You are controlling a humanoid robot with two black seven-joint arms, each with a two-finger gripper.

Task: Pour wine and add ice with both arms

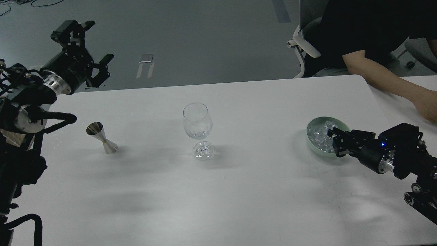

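Observation:
A clear stemmed wine glass (pixel 197 123) stands upright at the table's middle, with something clear and glinting in its bottom. A steel jigger (pixel 101 137) stands to its left. A heap of clear ice cubes (pixel 318 136) lies in a pale green bowl (pixel 311 125) at the right. My right gripper (pixel 333 140) reaches over the bowl's near right rim, just above the ice. It is dark and I cannot tell whether its fingers hold a cube. My left gripper (pixel 99 41) hangs open and empty above the table's far left corner, well away from the jigger.
A person's bare arm (pixel 385 82) rests on the adjoining table at the far right, behind my right arm. An office chair (pixel 304 44) stands beyond the far edge. The white table (pixel 239 191) spreads out in front of the glass.

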